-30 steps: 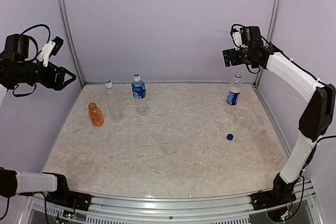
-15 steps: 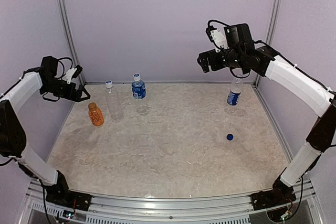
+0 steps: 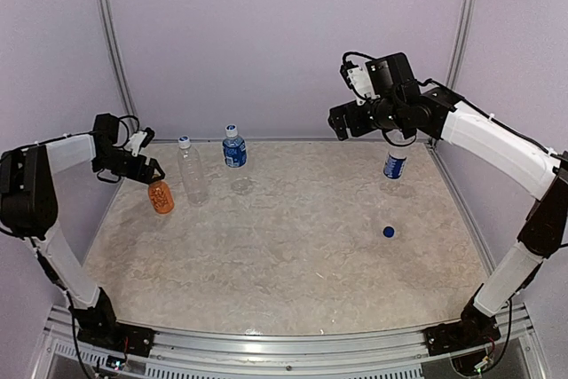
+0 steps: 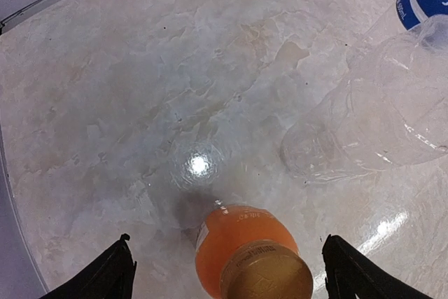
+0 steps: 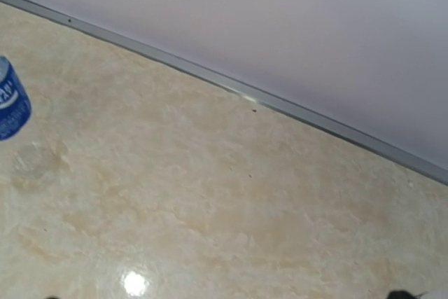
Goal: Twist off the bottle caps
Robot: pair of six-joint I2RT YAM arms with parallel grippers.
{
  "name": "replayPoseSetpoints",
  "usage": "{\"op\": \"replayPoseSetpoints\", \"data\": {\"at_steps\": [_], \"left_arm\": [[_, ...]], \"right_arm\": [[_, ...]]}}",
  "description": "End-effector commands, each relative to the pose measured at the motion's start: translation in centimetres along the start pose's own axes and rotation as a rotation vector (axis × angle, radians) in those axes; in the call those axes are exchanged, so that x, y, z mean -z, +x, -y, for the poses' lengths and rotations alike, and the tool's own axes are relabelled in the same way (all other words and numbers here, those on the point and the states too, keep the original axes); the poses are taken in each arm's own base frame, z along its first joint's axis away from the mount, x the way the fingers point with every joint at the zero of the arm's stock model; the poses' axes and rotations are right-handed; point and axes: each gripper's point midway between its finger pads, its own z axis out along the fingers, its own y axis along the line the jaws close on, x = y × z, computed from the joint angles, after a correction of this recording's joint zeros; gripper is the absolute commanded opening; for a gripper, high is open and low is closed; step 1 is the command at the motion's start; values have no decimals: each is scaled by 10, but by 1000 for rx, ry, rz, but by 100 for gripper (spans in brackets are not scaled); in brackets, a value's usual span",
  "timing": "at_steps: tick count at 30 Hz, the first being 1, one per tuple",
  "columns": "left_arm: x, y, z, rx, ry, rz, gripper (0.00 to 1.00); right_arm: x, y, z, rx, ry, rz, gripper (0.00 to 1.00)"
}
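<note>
Cell: marbled beige table (image 3: 293, 255), lilac walls, aluminium framing
Tabletop is glossy, with a lamp glare spot (image 4: 199, 164) on it in both wrist views. Back wall (image 3: 284, 33) is plain lilac, side walls the same. Left post (image 3: 113, 42) and right post (image 3: 468, 6) stand at the back corners. Thin metal strip (image 5: 210, 75) along the table/back-wall seam; ribbed aluminium rail (image 3: 293, 339) along the near edge

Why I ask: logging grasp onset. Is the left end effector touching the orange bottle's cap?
Apart. The left wrist view shows the cap sitting between the left end effector's open fingers, with a plain gap on each side.
</note>
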Motion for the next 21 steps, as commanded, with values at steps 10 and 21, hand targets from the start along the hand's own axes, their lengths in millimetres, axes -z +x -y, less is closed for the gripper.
{"op": "replayPoseSetpoints", "data": {"at_steps": [10,21], "left_arm": [[-1,8,17,-27,34,12,86],[3,14,25,-52,28,-12,48]], "right_arm": [[0,26,7,31,53,-81,99],[1,30,7,27,49,-87,99]]}}
